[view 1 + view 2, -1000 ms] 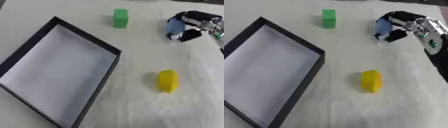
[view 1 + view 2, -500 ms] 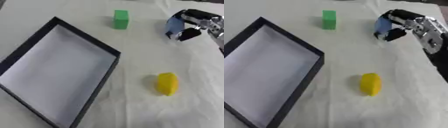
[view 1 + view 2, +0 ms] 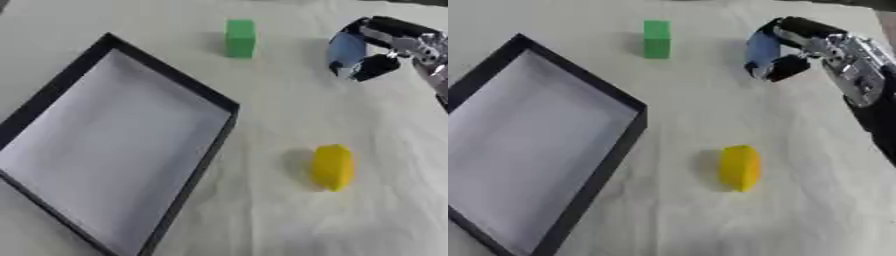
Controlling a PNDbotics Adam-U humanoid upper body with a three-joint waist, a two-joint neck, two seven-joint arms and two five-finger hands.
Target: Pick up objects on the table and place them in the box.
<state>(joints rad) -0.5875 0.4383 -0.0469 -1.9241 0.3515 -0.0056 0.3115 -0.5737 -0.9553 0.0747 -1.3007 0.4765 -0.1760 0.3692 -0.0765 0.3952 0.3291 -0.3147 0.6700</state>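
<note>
On the left I have the box (image 3: 114,145), black-walled with a pale floor, sitting askew on the desk (image 3: 262,220) and holding nothing so far. Moving right, at the far side, there's a green block (image 3: 240,38) standing upright, well apart from the box's far corner. Further right and nearer to me, a yellow object (image 3: 332,167), angular and block-like, lies alone on the pale cloth, clear of the box wall. Then, at the far right, my right robot hand (image 3: 785,47) comes in from the edge with its fingers and thumb curled round a blue object (image 3: 760,50), so it's gripping that piece; I judge it's raised off the cloth, though I can't be sure of that. My left robot hand isn't showing in either view. So the job reads as one piece in hand, two on the desk, none boxed. What worries me: the carry to the box runs leftward right past the green block, and a low sweep could knock it over or shove it. The blue piece sits toward the fingertips, so a jerky swing might let it slip out short of the box. Coming in too low could also catch the box's raised right wall and skid it.
</note>
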